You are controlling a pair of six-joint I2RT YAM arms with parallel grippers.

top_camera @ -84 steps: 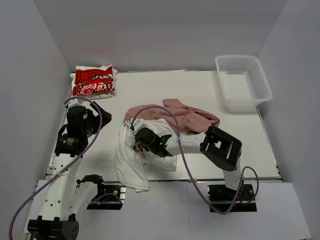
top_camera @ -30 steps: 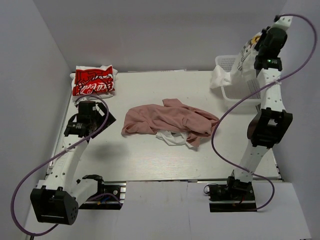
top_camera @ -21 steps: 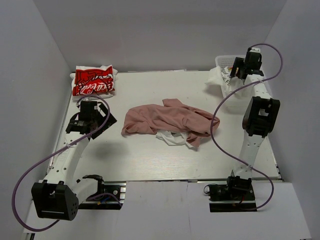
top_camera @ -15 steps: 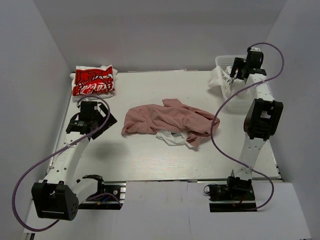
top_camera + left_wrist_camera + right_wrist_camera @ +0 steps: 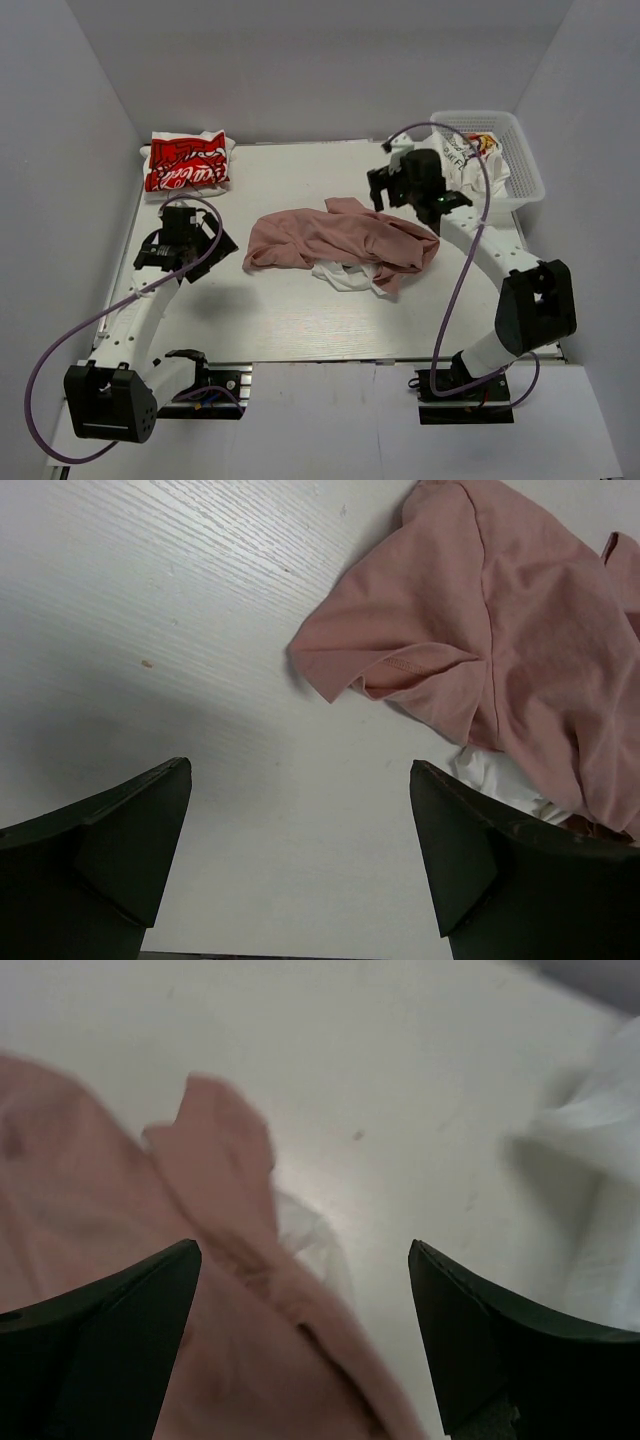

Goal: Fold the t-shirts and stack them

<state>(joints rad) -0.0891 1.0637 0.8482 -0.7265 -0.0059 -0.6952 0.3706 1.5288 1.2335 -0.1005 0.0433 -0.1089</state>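
A crumpled dusty-pink t-shirt point(image 5: 335, 238) lies mid-table over a scrap of white cloth point(image 5: 345, 275). At the back left corner sits a folded white t-shirt with red script print point(image 5: 187, 160). A large white t-shirt point(image 5: 458, 155) lies bunched in the mesh basket point(image 5: 530, 165), spilling over its left rim. My right gripper point(image 5: 385, 187) hangs open above the pink shirt's back edge point(image 5: 120, 1220), nothing between its fingers point(image 5: 303, 1250). My left gripper point(image 5: 200, 235) is open and empty point(image 5: 300, 770), left of the pink shirt's sleeve point(image 5: 400, 665).
The white basket stands at the back right corner against the wall. Grey walls close in the table on three sides. Bare tabletop point(image 5: 300, 320) lies between the pink shirt and the arm bases.
My right gripper opened and let the white t-shirt go into the basket, then swung left and up over the pink shirt. The left arm barely moved.
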